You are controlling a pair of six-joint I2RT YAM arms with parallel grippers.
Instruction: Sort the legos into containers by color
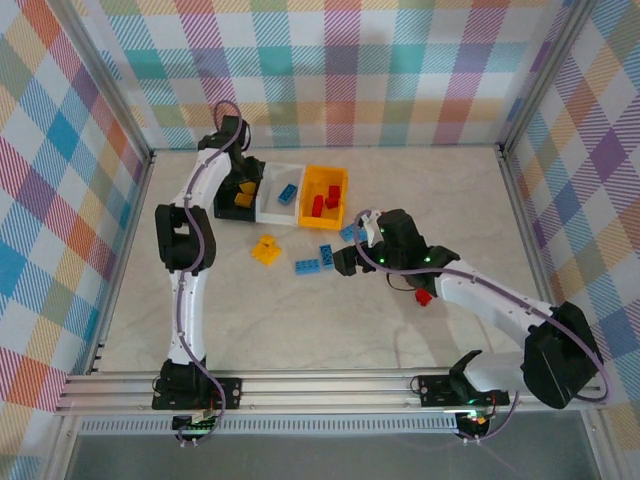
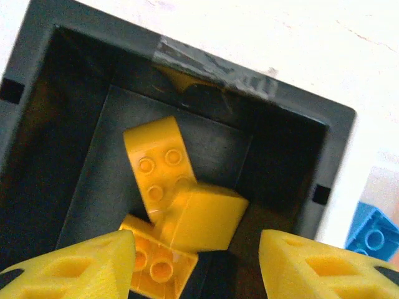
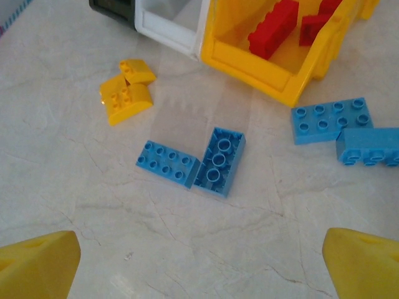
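**Left gripper**: held over the black bin, fingers parted, nothing clamped between them. Three yellow bricks are heaped on the bin floor directly under the gap. Whether a fingertip touches the nearest brick cannot be told, as the frame edge cuts it off.

**Right gripper**: spread wide and empty, held above the table. Two blue bricks, touching in an L, lie on the table ahead of the gap, about midway between the fingers. A second blue pair lies ahead to the right, just beside the yellow-orange bin. Three yellow bricks lie ahead to the left.

**Containers**: set side by side in a row at the far part of the table, black on the left, white bin in the middle, yellow-orange on the right. Red bricks are seen in the yellow-orange bin, and a single blue brick in the white bin.

**Loose red brick**: on the table, just beside the right arm, nearer the bases than its gripper.
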